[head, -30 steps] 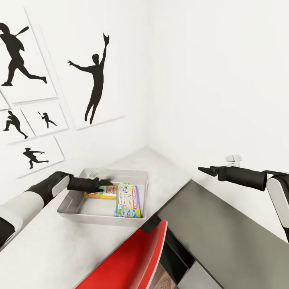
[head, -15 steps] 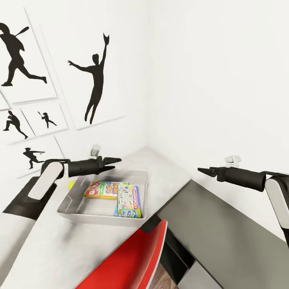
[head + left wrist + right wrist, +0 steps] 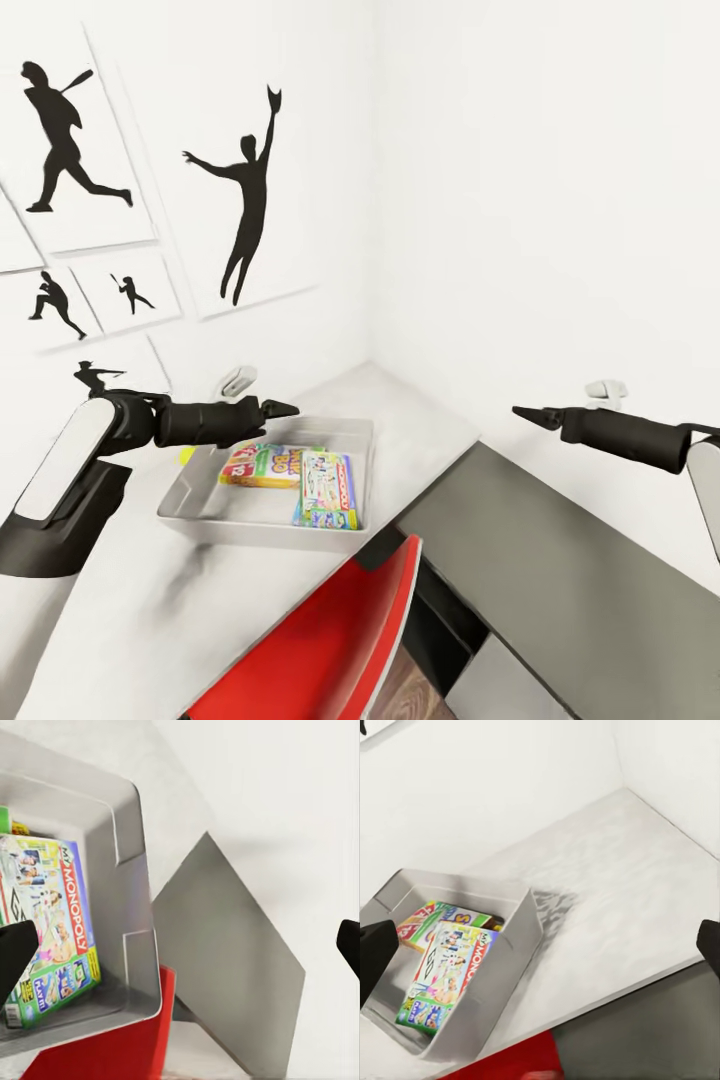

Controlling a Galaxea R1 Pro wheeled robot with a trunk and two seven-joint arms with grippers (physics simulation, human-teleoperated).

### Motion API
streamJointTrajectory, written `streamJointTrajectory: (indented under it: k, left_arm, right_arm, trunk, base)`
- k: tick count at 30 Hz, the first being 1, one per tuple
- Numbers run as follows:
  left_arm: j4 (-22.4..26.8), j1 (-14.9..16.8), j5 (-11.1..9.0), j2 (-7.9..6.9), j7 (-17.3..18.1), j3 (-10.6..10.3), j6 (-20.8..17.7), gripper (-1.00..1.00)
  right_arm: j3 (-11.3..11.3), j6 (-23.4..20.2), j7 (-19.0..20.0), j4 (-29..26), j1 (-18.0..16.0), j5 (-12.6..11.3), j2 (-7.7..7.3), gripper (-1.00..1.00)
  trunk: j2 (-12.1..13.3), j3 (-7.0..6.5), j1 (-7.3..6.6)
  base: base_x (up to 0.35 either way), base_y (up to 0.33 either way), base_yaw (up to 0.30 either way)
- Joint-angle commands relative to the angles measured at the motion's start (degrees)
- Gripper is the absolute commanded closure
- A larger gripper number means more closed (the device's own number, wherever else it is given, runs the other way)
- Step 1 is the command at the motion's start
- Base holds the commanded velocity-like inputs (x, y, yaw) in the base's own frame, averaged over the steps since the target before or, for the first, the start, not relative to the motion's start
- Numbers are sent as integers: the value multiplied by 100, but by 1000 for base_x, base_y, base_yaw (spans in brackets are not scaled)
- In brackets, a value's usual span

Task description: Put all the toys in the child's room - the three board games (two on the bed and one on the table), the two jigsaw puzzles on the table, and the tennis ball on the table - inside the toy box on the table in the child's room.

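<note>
The grey toy box (image 3: 190,500) sits on the pale table (image 3: 420,425) near the wall corner. Two board games lie flat inside it: a SKIP-BO box (image 3: 262,466) and a Monopoly box (image 3: 328,488), which also appears in the left wrist view (image 3: 49,930) and the right wrist view (image 3: 446,971). A small yellow-green tennis ball (image 3: 187,456) peeks out beside the box's far left rim, half hidden by my left arm. My left gripper (image 3: 280,408) hovers open above the box's far rim. My right gripper (image 3: 528,413) is open in the air over the dark table section. The jigsaw puzzles are out of view.
A red chair back (image 3: 330,640) stands close against the table's front edge, just below the toy box. The darker grey corner section (image 3: 560,570) runs along the right wall. Black silhouette pictures (image 3: 250,200) hang on the left wall.
My left gripper has lifted out of the toy box, where it lay by the SKIP-BO box, to above the far rim. The head view has shifted slightly. The right arm held still.
</note>
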State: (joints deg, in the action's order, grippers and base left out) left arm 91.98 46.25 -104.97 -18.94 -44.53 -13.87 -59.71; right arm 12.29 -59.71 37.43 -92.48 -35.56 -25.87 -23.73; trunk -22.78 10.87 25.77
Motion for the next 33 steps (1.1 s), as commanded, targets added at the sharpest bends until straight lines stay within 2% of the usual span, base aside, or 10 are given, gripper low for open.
streamJointTrajectory:
  k: [1, 13, 20, 22, 23, 24, 26, 27, 30, 33]
  left_arm:
    - [4, 7, -62, -4, -62, -3, 3, -100]
    - [13, 7, -78, -28, -39, 61, 3, -100]
    - [13, -279, -76, -67, -46, 843, -5, -100]
    - [17, -381, -43, -71, -61, 1064, -5, -100]
    - [20, -463, 11, -73, -96, 1208, -1, -100]
    - [20, -474, 25, -73, -102, 1228, 0, -100]
    - [21, -537, 59, -74, -117, 1274, -3, -100]
    - [21, -590, 67, -74, -121, 1279, -4, -100]
    - [22, -821, 77, -70, -127, 1296, 8, -100]
    - [22, -973, 78, -78, -91, 1366, 7, -100]
  right_arm:
    - [8, -29, 43, -3, -23, 30, -4, -100]
    - [19, -29, 28, 1, -54, 35, -8, -100]
    - [-192, -29, -926, 7, -896, 151, 120, -100]
    - [-671, -29, -1496, 45, -1304, 166, 317, -100]
    - [-1339, -29, -2263, 77, -1680, 174, 675, -100]
    - [-1462, -29, -2441, 81, -1738, 177, 788, -100]
    - [-1836, -29, -3142, 178, -1889, 185, 1400, -100]
    - [-1953, -29, -3475, 305, -1935, 189, 1722, -100]
    - [-2125, -29, -4084, 634, -2062, 194, 2292, -100]
    - [-2208, -29, -4327, 962, -2202, 193, 2534, -100]
  trunk:
    - [-13, 13, 1]
    - [-13, 13, 1]
    - [-13, 13, 1]
    - [-13, 13, 1]
    - [-13, 13, 1]
    - [-13, 13, 1]
    - [-13, 13, 1]
    - [-13, 13, 1]
    - [-13, 13, 1]
    - [-13, 16, 1]
  base:
    - [-283, 197, 0]
    - [-220, 161, 197]
    - [-21, 15, 294]
    - [-4, 3, 297]
    - [-2, 1, 298]
    - [-1, 1, 297]
    - [-1, 0, 297]
    - [0, 0, 296]
    - [0, 0, 296]
    - [0, 0, 291]
